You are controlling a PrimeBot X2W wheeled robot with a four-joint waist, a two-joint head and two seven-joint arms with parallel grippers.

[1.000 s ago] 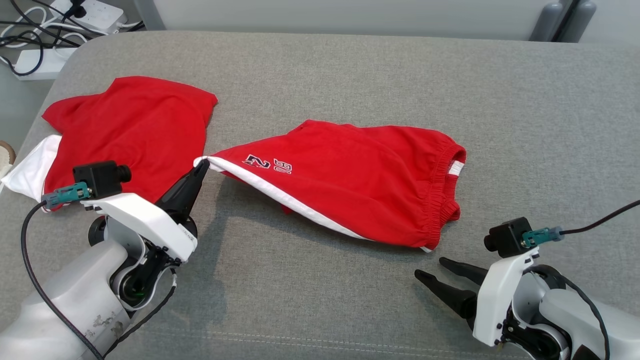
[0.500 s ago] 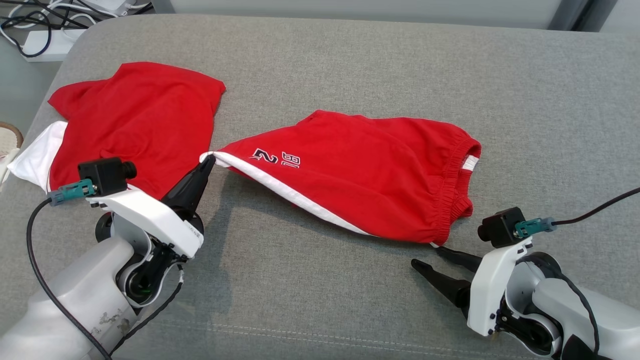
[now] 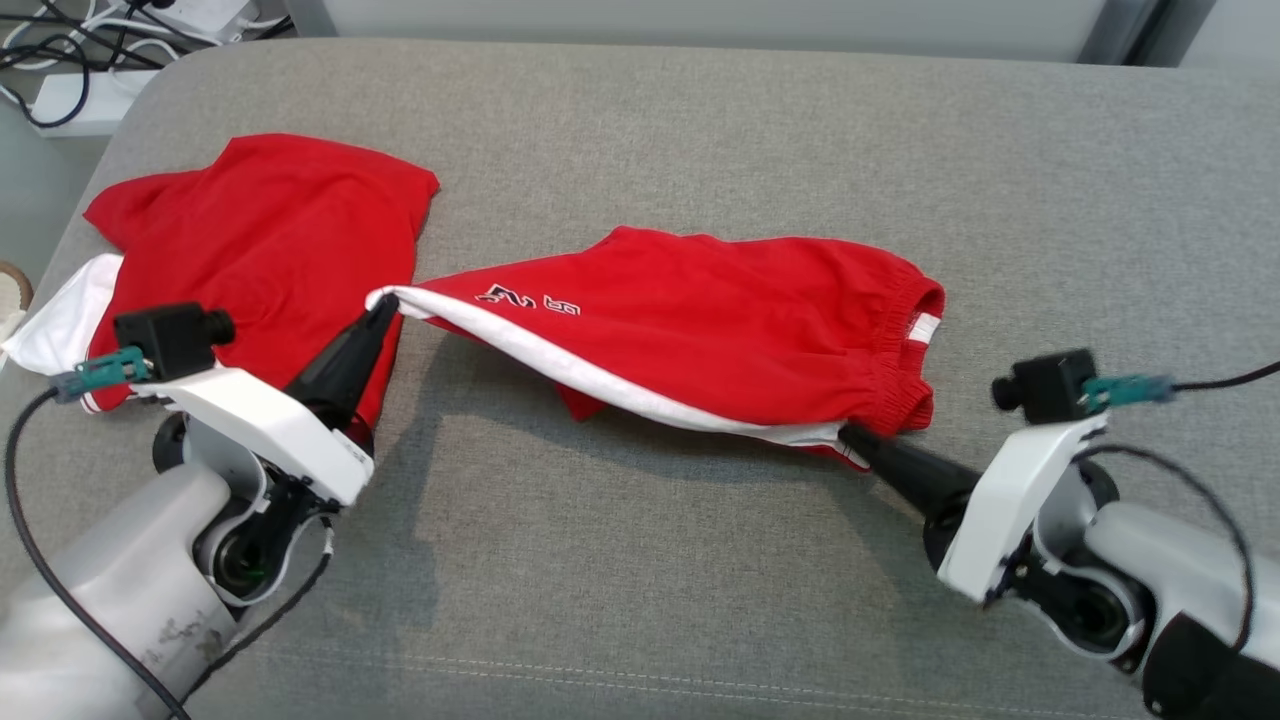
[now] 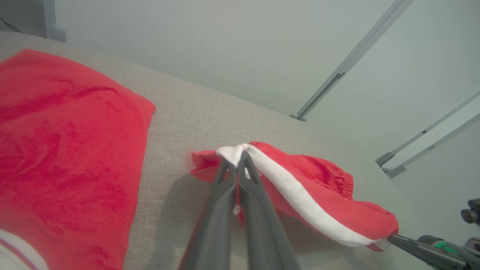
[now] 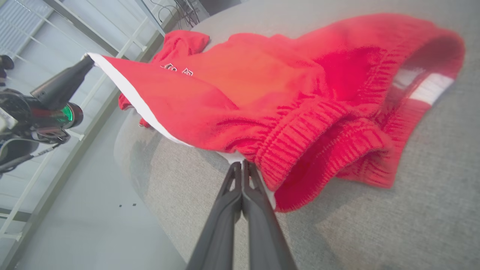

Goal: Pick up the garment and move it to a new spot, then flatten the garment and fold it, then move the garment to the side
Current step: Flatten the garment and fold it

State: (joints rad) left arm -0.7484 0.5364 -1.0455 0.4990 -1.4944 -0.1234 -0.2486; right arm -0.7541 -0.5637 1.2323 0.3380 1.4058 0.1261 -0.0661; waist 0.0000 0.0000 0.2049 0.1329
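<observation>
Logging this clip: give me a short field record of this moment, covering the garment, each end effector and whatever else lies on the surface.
surface: grey padded surface
task garment: red shorts, white side stripe, elastic waistband toward the robot's right
garment state: stretched between two grips, near edge lifted with a shadow beneath
left end effector: shut on the white-trimmed leg corner
right end effector: shut on the near waistband corner
other item: second red garment, lying at the left
stage: gripped at both ends; not yet flattened or folded
</observation>
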